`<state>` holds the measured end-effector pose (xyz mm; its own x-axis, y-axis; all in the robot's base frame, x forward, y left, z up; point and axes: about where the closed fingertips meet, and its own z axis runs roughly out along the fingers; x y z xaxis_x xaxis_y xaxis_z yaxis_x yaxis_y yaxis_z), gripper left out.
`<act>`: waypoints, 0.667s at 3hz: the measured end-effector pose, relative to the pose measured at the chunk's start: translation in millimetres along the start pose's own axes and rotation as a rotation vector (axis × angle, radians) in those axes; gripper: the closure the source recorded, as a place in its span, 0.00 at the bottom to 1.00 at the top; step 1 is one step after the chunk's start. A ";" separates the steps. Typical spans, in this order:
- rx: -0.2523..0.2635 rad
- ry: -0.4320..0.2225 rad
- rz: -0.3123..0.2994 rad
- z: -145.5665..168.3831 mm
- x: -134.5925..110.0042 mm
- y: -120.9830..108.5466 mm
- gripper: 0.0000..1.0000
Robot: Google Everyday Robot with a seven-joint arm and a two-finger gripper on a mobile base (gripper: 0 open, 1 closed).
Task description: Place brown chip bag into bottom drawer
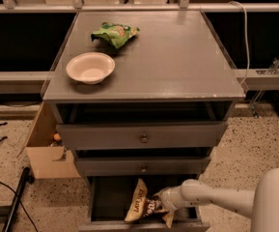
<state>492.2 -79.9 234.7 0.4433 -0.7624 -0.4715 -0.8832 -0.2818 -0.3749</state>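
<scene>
Hand [162,206] in bottom drawer [111,197], partly behind brown chip bag [140,204]

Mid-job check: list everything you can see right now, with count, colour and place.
brown chip bag: 1, dark brown with tan ends, standing in the open bottom drawer
bottom drawer: 1, grey, pulled open at the cabinet's base
green chip bag: 1, green, cabinet top, rear
bowl: 1, white, cabinet top, front left
cabinet: 1, grey, centre
cardboard box: 1, tan, floor left of cabinet
pincer: 1, white, in the bottom drawer at the brown chip bag
arm: 1, white, lower right
</scene>
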 end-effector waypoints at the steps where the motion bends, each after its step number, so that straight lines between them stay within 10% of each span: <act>1: 0.052 0.006 -0.048 7.7 -2.1 0.1 1.00; 2: 0.098 0.044 -0.044 17.1 0.7 1.9 1.00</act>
<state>493.5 -71.1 220.0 0.4720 -0.7760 -0.4184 -0.8432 -0.2588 -0.4713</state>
